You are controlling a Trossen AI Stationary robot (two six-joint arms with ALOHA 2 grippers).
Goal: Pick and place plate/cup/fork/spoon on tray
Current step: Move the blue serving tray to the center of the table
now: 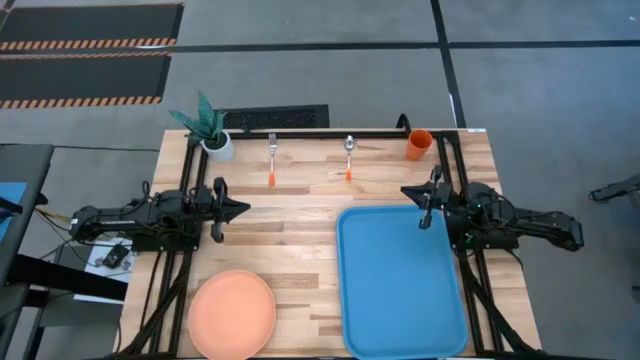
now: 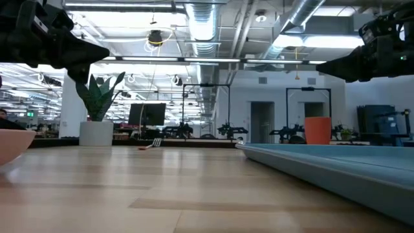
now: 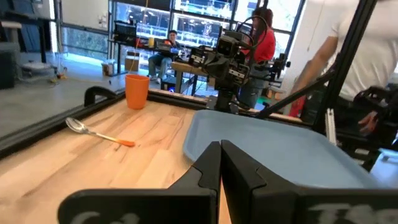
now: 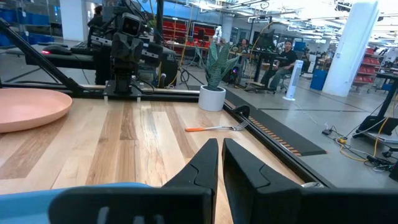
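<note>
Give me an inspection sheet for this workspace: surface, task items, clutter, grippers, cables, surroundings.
Surface: wooden table, black frame rails along its sides.
Job's things: blue tray holds nothing; plate at near left; fork, spoon and cup along the far edge. None on the tray yet.
Clutter: white pot with a green plant at the far left corner.
Grippers: left gripper shut, over bare wood; right gripper slightly open, by the tray's far edge.
Cables: on the floor, right wrist view.
Surroundings: people beyond the table; striped floor mats.
</note>
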